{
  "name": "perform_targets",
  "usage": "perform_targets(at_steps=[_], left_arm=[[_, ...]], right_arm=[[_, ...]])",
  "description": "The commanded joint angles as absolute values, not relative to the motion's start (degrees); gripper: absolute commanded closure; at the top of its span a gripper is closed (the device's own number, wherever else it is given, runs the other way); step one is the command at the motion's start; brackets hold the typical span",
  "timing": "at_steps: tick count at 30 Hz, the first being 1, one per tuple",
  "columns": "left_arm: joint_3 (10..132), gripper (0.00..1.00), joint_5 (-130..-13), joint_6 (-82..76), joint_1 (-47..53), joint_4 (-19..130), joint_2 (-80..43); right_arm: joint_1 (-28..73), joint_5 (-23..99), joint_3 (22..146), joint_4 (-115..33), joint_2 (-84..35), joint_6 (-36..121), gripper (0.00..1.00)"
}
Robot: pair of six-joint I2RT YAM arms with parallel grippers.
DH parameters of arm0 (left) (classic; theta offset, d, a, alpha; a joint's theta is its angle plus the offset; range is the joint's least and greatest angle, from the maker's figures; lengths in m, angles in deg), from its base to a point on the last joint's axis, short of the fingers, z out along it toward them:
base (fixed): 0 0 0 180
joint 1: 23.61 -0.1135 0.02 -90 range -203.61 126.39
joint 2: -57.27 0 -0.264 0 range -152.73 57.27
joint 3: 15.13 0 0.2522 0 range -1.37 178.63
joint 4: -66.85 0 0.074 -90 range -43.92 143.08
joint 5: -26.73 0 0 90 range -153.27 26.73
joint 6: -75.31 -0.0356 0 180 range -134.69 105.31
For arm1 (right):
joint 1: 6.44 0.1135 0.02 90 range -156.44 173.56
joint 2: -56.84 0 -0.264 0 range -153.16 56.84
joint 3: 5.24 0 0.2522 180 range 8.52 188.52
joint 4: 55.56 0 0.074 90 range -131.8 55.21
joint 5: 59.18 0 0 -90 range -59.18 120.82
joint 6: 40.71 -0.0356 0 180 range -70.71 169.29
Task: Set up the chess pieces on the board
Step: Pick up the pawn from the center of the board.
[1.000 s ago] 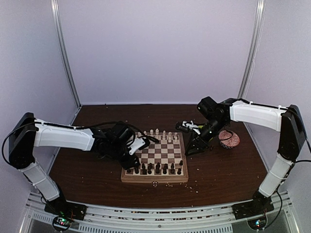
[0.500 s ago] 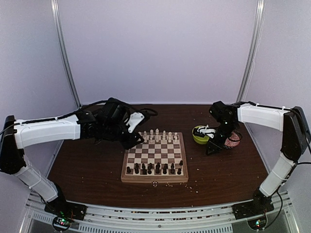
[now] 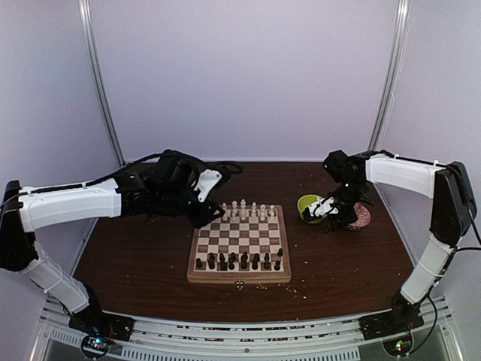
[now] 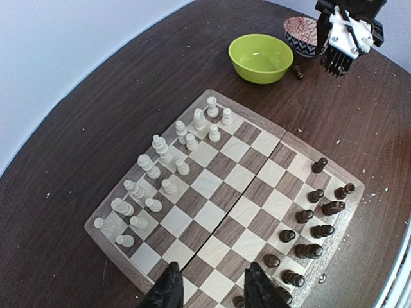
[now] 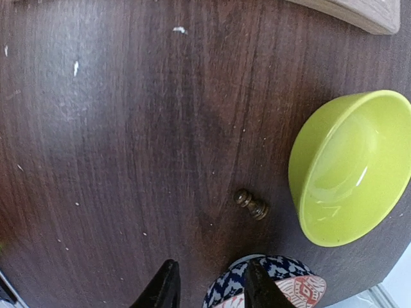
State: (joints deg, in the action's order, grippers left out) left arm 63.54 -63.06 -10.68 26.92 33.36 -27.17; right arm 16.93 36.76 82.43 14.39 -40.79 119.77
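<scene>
The board [image 3: 239, 279] [image 4: 221, 192] lies mid-table. Cream-white chess pieces [image 3: 244, 208] [image 4: 160, 168] fill its two far rows, and dark brown pieces [image 3: 240, 262] [image 4: 314, 218] line the near edge. One dark pawn [image 5: 251, 204] [image 4: 298, 72] lies on its side on the table between the two bowls. My left gripper [image 3: 209, 214] [image 4: 212, 290] hangs open above the board's far-left corner, holding nothing. My right gripper [image 3: 334, 218] [image 5: 209, 290] [image 4: 334, 63] is open and empty just short of the fallen pawn, with one finger in front of the patterned bowl's rim.
A lime-green bowl [image 3: 309, 208] [image 4: 261, 58] [image 5: 350, 167] stands right of the board and looks empty. A red and blue patterned bowl [image 3: 361, 216] [image 4: 303, 35] [image 5: 276, 285] stands beside it. Pale crumbs [image 3: 297, 286] dot the table near the board's front.
My left arm lifted off the board's left side, swung back to its far-left corner and opened wider. My right arm moved right, from the board's edge to the bowls, its jaws narrowing slightly.
</scene>
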Motion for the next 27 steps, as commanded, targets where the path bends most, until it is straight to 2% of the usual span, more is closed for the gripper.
perform_targets(at_steps=[1, 27], left_arm=[[62.18, 0.64, -62.29, -8.94, 26.86, 36.38, -24.38], [63.12, 0.64, -62.27, -8.50, 26.84, 36.73, -28.40]], right_arm=[[16.97, 30.44, 81.79, 14.29, -42.64, 130.51, 0.65], [18.58, 19.95, 77.89, 0.48, -50.55, 138.80, 0.68]])
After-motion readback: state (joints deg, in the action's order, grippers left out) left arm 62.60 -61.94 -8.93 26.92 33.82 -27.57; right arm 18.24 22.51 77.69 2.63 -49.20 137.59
